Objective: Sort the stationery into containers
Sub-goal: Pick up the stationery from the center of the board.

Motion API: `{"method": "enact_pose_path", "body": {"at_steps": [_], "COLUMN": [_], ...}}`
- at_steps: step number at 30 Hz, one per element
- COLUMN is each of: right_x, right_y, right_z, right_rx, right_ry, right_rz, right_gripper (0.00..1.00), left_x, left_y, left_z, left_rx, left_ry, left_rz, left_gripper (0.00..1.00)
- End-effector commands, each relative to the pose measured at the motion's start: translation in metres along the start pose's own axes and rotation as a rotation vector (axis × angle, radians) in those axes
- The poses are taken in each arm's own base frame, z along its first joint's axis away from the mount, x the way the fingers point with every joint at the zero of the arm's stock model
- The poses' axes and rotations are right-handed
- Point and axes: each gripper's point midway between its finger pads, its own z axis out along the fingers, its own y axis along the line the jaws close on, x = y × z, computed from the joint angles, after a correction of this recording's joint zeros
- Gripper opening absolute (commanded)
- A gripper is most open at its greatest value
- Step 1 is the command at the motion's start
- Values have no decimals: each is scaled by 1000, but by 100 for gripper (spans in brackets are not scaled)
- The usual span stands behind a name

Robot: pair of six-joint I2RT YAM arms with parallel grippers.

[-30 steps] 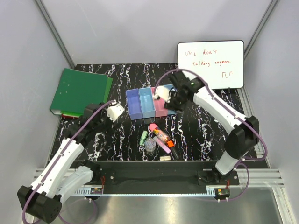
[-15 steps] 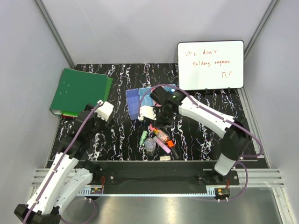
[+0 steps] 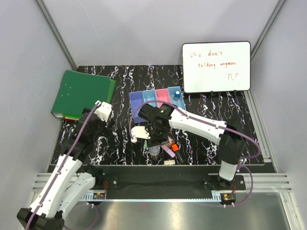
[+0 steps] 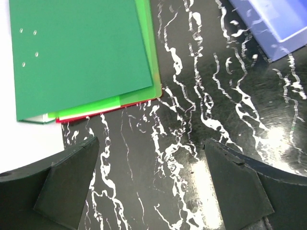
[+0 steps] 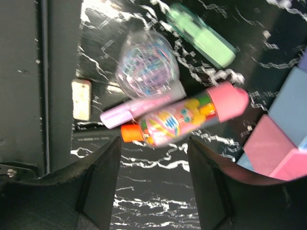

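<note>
**newbie_op:** Quick check, what changed in the last second?

**bench_rat:** Going left to right. Your left gripper (image 4: 151, 141) only drifted back a bit. Its jaws are spread wide with nothing in them, just black marbled tabletop (image 4: 192, 120) underneath. The flat green binder (image 4: 81, 52) is ahead of it, off to its left.

The big change is your right gripper (image 5: 153, 141). It was over the row of four joined plastic bins (image 3: 144, 98) and has swung back onto the pile. Its fingers are apart and empty.

**newbie_op:** So the drop worked?

**bench_rat:** Looks like it. The small blue-capped bottle (image 3: 177, 94) stands upright in the light-blue end bin, so I'd count that one sorted.

The rest is loose under your right tool:
- The beige block eraser (image 5: 80, 99) is out past the left finger.
- The clear round jar (image 5: 146, 64) is straight ahead.
- The pale pink highlighter (image 5: 144, 106) and orange-capped black marker (image 5: 128, 132) lie against the pink-capped printed tube (image 5: 192, 112), crosswise just off your fingertips.
- The green highlighter (image 5: 201, 34) is farthest ahead.

The tube looks like your easiest next grab.
</note>
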Motion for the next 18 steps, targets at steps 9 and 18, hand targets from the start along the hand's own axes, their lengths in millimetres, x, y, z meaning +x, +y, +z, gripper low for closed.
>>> {"method": "enact_pose_path", "body": {"at_steps": [9,18], "right_x": [-26,-34], "right_y": [6,19], "right_z": [39,58], "right_rx": [-119,-176], "right_ry": [12,14], "right_rz": [-48,-43], "right_gripper": [65,65], "left_x": [-34,-51], "left_y": [35,48], "left_z": [-18,-28], "left_rx": [-101,-138], "left_ry": [-132,-185], "left_rz": [-52,-43], "left_gripper": [99,99]}}
